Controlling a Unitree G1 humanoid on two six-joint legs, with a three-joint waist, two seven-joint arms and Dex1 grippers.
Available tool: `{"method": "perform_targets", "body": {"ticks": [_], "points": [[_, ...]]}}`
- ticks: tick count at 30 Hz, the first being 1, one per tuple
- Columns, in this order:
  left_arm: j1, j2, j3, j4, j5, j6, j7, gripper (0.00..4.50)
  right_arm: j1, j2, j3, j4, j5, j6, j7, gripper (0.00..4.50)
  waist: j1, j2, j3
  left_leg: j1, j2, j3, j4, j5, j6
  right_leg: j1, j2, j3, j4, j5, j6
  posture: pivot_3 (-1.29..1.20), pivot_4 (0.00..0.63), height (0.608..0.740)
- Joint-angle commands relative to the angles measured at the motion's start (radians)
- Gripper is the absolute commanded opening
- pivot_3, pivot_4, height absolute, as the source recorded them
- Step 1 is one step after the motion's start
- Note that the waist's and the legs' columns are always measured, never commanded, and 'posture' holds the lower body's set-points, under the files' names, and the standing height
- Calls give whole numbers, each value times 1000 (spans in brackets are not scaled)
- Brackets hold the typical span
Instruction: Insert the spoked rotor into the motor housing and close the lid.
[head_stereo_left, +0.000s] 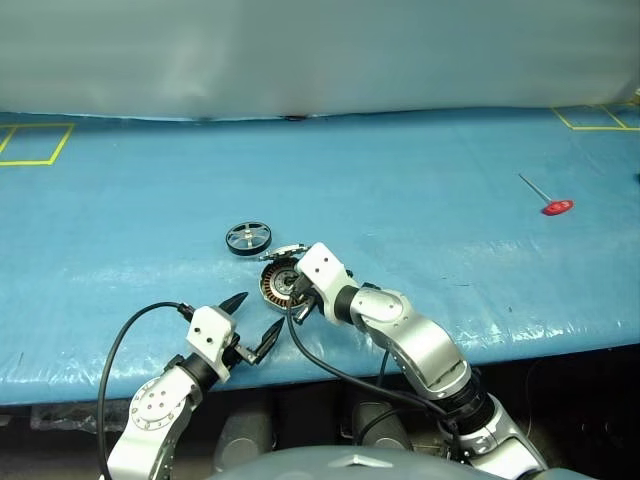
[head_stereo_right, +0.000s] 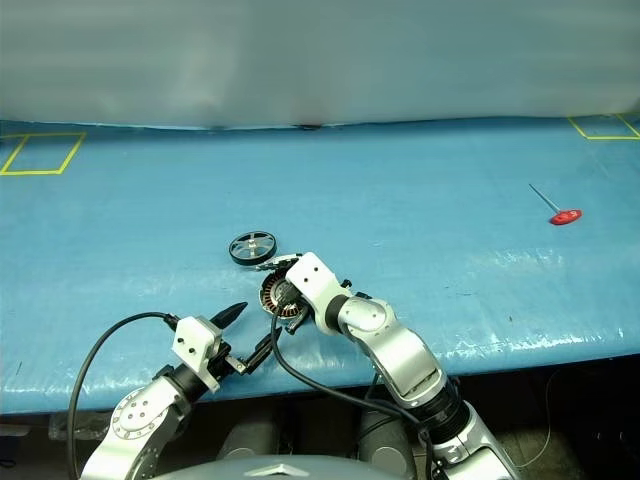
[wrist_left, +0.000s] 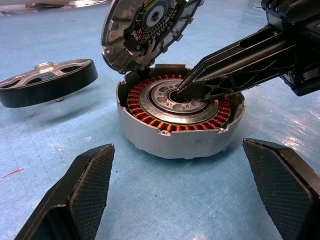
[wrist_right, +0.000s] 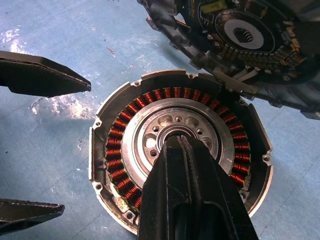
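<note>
The motor housing sits on the blue table near its front edge, its copper windings ringing a silver centre. The lid stands tilted up behind it, joined at the rim, with the dark ribbed inside showing. The spoked rotor lies flat on the table just beyond and to the left of the housing. My right gripper is shut, and its tips rest in the housing's centre hole. My left gripper is open in front of the housing, its fingers apart and holding nothing.
A red-handled tool lies far off to the right. Yellow tape squares mark the far corners of the blue table. Its front edge runs just behind my grippers. A black cable loops off my left wrist.
</note>
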Motion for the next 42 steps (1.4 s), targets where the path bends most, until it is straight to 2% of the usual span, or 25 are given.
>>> {"method": "perform_targets", "body": {"ticks": [1, 9, 24, 29, 32, 37, 42], "points": [[5, -3, -10, -9, 2, -6, -1, 4500, 0, 12, 9, 22, 4, 51, -9, 38, 0, 0, 0, 0, 0, 0, 0, 0, 0, 0, 0, 0, 0, 0, 0, 0, 150, 740], [10, -6, -11, -9, 3, -9, 2, 4500, -3, 67, -64, -14, 69, 109, -4, 38, 0, 0, 0, 0, 0, 0, 0, 0, 0, 0, 0, 0, 0, 0, 0, 0, 150, 740], [7, -1, -10, -6, -2, -7, -4, 4500, -3, 50, -120, -100, 169, 183, 2, 38, -1, 0, 0, -1, 0, -1, 0, 0, 0, -1, -1, -1, 0, 0, 0, 0, 150, 740], [12, -1, -4, -10, -4, -8, -2, 4500, 9, 50, -166, -152, 260, 176, 58, 38, 0, 0, 0, -1, 0, -1, 0, 0, 0, -1, -1, -1, 0, 0, 0, 0, 150, 740], [21, -1, 8, -18, -14, -9, -1, 4500, 14, 27, -200, -184, 315, 157, 105, 38, 0, 0, 0, -1, 0, -1, 0, 0, 0, -1, -1, -1, 0, 0, 0, 0, 150, 740], [53, 20, 71, -77, -122, 44, -36, 4500, 17, -56, -237, -212, 372, 121, 174, 38, -1, 0, 1, -1, 0, -1, 0, 0, 0, -1, -3, -1, -1, 0, 0, 0, 150, 740], [106, 138, 194, -152, -217, 149, -94, 4500, 20, -126, -240, -209, 389, 80, 204, 38, -2, 0, 1, -1, 1, -2, 0, 0, 0, -1, -3, -2, 0, -1, -1, 0, 150, 740]]}}
